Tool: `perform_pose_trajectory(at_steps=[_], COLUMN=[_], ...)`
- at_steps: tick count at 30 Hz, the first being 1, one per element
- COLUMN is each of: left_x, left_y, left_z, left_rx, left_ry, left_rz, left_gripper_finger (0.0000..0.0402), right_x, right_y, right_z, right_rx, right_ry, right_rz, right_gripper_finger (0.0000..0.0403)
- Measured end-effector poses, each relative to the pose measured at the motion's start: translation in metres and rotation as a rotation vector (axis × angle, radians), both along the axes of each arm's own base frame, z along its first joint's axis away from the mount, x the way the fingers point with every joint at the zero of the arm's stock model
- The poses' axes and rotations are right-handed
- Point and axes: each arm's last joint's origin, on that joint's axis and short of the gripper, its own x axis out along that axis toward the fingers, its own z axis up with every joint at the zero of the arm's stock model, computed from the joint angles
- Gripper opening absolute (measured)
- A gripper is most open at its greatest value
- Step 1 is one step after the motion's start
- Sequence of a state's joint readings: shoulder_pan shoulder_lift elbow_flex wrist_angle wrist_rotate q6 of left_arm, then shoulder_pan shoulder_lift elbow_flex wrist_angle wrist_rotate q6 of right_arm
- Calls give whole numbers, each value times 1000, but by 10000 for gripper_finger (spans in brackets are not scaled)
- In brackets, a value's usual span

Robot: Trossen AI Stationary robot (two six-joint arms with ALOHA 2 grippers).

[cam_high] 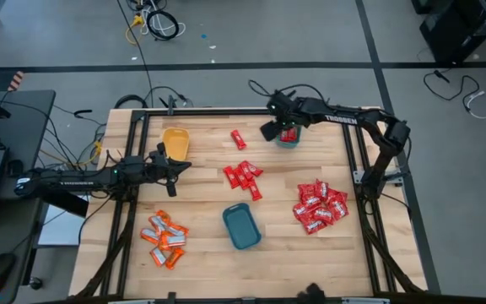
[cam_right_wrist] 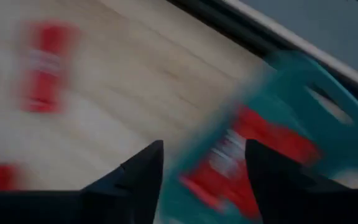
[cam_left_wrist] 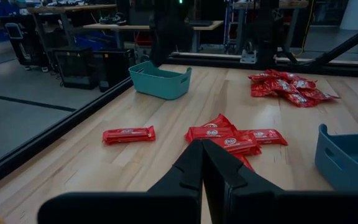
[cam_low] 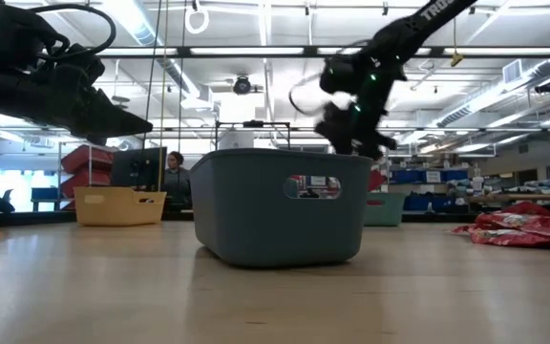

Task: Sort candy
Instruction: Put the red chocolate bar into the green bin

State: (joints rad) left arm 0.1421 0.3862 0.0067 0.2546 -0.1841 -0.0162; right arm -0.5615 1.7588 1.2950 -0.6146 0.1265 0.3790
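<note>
- A big workshop room sits behind a wooden desk [cam_high: 209,211] with a dark frame around it.
- The right gripper [cam_high: 287,128] hangs over the small teal bin [cam_high: 288,138] at the far side of the desk. Its fingers are spread apart and hold nothing.
- A red candy packet [cam_right_wrist: 241,155] lies in that teal bin, right under the open fingers.
- The left gripper [cam_high: 178,168] waits on the left side, close to the yellow bin [cam_high: 175,140]. Its fingers are pressed together, with nothing between them.
- Narrow red bars [cam_high: 243,177] lie in the middle, and one red bar [cam_high: 239,139] lies alone farther back.
- Wider red packets [cam_high: 320,205] are piled on the right. Orange-and-white packets [cam_high: 165,239] are piled near left. A blue-grey bin [cam_high: 241,226] stands near the middle.
- I think this is the drop step: one candy has just gone in the bin.
- Next, the right arm should likely lift away and go for another candy of the same kind.
</note>
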Motion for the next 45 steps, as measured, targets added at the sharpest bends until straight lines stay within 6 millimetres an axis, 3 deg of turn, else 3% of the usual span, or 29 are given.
perform_pose_trajectory(at_steps=[4, 7, 12, 17, 29, 45], left_x=[0, 0, 0, 0, 0, 0], left_y=[0, 0, 0, 0, 0, 0], left_z=[0, 0, 0, 0, 0, -2], left_rx=[0, 0, 0, -1, -11, -17], left_ry=[0, 0, -1, -2, -4, 18], left_rz=[0, 0, 0, 0, 1, 4], left_gripper_finger=[12, 12, 12, 12, 12, 12], right_x=[27, 41, 64, 84, 97, 103], right_y=[12, 27, 47, 57, 54, 50], right_z=[14, 15, 0, -29, -79, -112], right_rx=[-25, -39, -87, -115, -143, -175], right_ry=[-212, -262, -271, -255, -180, -140], right_rz=[163, 222, 215, 180, 95, 67], right_gripper_finger=[244, 256, 267, 280, 310, 239])
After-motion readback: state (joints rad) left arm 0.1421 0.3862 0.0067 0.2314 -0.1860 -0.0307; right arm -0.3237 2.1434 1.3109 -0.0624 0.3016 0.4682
